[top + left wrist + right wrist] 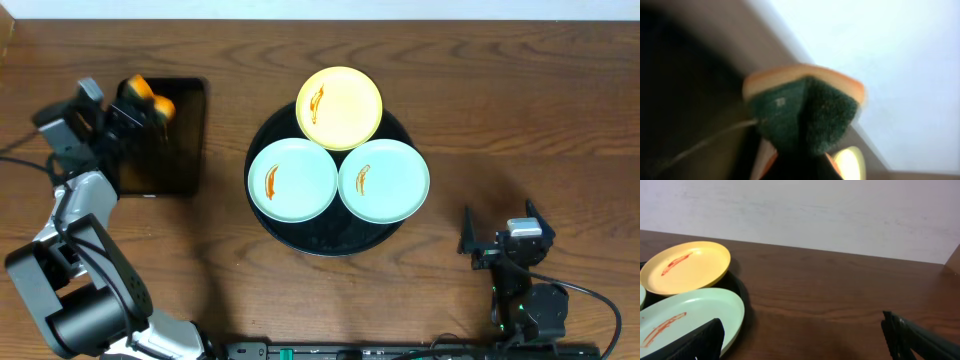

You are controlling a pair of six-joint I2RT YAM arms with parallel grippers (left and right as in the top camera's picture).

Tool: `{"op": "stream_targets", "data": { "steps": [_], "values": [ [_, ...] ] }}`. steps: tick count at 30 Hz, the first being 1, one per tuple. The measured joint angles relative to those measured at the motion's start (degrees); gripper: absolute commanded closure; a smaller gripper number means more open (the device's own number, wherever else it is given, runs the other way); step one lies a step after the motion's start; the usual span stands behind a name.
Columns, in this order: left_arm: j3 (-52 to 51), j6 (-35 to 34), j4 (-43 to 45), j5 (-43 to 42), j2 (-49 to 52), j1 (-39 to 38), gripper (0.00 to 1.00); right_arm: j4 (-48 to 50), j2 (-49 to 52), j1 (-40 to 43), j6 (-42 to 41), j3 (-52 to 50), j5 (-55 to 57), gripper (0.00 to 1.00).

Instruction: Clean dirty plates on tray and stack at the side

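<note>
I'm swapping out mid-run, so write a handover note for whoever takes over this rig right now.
The left gripper is shut on the sponge, over the rectangular black tray.
The right gripper is open and empty, away from the plates.
The yellow plate, left mint green plate and right mint green plate all lie on the round black tray, each with a sauce smear.
Done: sponge in grip.
Left: wipe all three plates and stack them at the side.

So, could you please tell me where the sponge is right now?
In the overhead view, the sponge is on the left side, held by the left gripper over the far end of the rectangular black tray.
</note>
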State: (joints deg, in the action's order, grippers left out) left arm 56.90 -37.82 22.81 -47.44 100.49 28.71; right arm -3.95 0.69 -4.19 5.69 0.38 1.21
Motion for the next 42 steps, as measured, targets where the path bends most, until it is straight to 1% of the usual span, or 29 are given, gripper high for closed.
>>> {"op": "stream_targets", "data": {
  "steps": [1, 2, 4, 5, 6, 8, 9, 11, 13, 14, 15, 17, 19, 20, 21, 24, 25, 28, 29, 31, 32, 34, 35, 36, 37, 39, 40, 41, 42],
  "values": [
    [0.11, -2.25, 6.25, -2.16, 0.0, 0.26, 0.93, -0.04, -0.02, 0.0, 0.0, 0.0, 0.02, 0.01],
    [0.31, -5.97, 14.1, -4.5, 0.0, 0.48, 0.93, -0.04, 0.0, 0.0, 0.0, 0.0, 0.02, 0.01],
    [0.7, -11.82, 25.4, -7.54, -0.17, 0.63, 0.92, -0.02, 0.0, 0.0, 0.0, 0.0, 0.02, 0.01],
    [0.87, -14.64, 29.55, -8.9, -0.33, 0.61, 0.92, -0.04, 0.0, 0.0, 0.0, 0.0, 0.02, 0.01],
    [0.94, -17.38, 32.54, -10.1, -0.72, 0.59, 0.92, -0.04, 0.0, 0.0, 0.0, 0.0, 0.02, 0.01],
    [0.96, -18.78, 32.13, -11.5, -1.25, 0.5, 0.93, -0.04, 0.0, 0.0, 0.0, 0.0, 0.02, 0.01],
    [1.05, -18.82, 29.75, -12.2, -1.4, 0.48, 0.92, -0.04, 0.0, 0.0, 0.0, 0.0, 0.02, 0.01],
    [1.33, -15.47, 19.69, -12.37, -1.46, 0.46, 0.92, -0.04, 0.0, 0.0, 0.0, 0.0, 0.02, 0.01],
    [1.7, -10.67, 4.66, -10.19, -1.49, 0.44, 0.92, -0.02, 0.0, 0.0, 0.0, 0.0, 0.02, 0.01],
    [1.7, -7.52, -5.51, -6.95, -1.42, 0.44, 0.92, -0.04, 0.0, 0.0, 0.0, 0.0, 0.02, 0.01],
    [1.27, -5.51, -13.14, -2.64, -1.25, 0.39, 0.92, -0.02, 0.0, 0.0, 0.0, 0.0, 0.02, 0.01],
    [0.85, -3.82, -20.26, 3.19, -0.72, 0.42, 0.92, -0.04, 0.0, 0.0, 0.0, 0.0, 0.02, 0.01],
    [0.2, -2.47, -21.31, 6.29, -0.33, 0.81, 0.92, -0.04, 0.0, 0.0, 0.0, 0.0, 0.02, 0.01],
    [0.04, -2.01, -19.93, 6.23, -0.28, 1.05, 0.93, -0.04, 0.0, 0.0, 0.0, 0.0, 0.02, 0.01],
    [-0.07, -1.66, -16.33, 5.01, -0.28, 1.4, 0.93, -0.04, 0.0, 0.0, 0.0, 0.0, 0.02, 0.01],
    [0.09, -4.17, 0.2, -1.42, -0.28, 2.23, 0.93, -0.02, 0.0, 0.0, 0.0, 0.0, 0.02, 0.01],
    [0.22, -6.97, 7.89, -3.93, -0.31, 2.34, 0.92, -0.02, 0.0, 0.0, 0.0, 0.0, 0.02, 0.01],
    [0.68, -15.98, 27.04, -8.9, -0.57, 2.29, 0.93, -0.02, 0.0, 0.0, 0.0, 0.0, 0.02, 0.01],
    [0.85, -18.91, 31.74, -9.92, -0.79, 2.23, 0.92, -0.02, -0.02, 0.0, 0.0, 0.0, 0.02, 0.01],
    [0.98, -22.69, 37.24, -11.76, -1.4, 2.21, 0.93, -0.04, -0.02, 0.0, 0.0, 0.0, 0.02, 0.01],
    [0.98, -23.58, 37.57, -12.33, -1.64, 2.21, 0.92, -0.04, 0.0, 0.0, 0.0, 0.0, 0.02, 0.01],
    [1.16, -23.43, 32.5, -12.94, -2.03, 2.21, 0.93, -0.04, -0.02, 0.0, 0.0, 0.0, 0.02, 0.01],
    [1.22, -22.16, 28.28, -13.14, -2.03, 2.21, 0.93, -0.04, -0.02, 0.0, 0.0, 0.0, 0.02, 0.01],
    [1.53, -19.85, 20.09, -12.85, -2.03, 2.16, 0.92, -0.04, 0.0, 0.0, 0.0, 0.0, 0.02, 0.01],
    [1.53, -17.25, 14.19, -12.22, -1.97, 2.16, 0.92, -0.04, -0.02, 0.0, 0.0, 0.0, 0.02, 0.01],
    [1.9, -11.72, -3.43, -7.41, -1.97, 1.92, 0.92, -0.04, 0.0, 0.0, 0.0, 0.0, 0.02, 0.01],
    [1.51, -8.46, -11.8, -3.15, -1.75, 1.73, 0.92, -0.02, 0.0, 0.0, 0.0, 0.0, 0.02, 0.01],
    [1.16, -6.43, -16.98, 0.44, -1.27, 1.53, 0.92, -0.04, 0.0, 0.0, 0.0, 0.0, 0.02, 0.01],
    [0.74, -4.85, -20.24, 3.48, -0.85, 1.38, 0.92, -0.02, 0.0, 0.0, 0.0, 0.0, 0.02, 0.01]
  ]
}}
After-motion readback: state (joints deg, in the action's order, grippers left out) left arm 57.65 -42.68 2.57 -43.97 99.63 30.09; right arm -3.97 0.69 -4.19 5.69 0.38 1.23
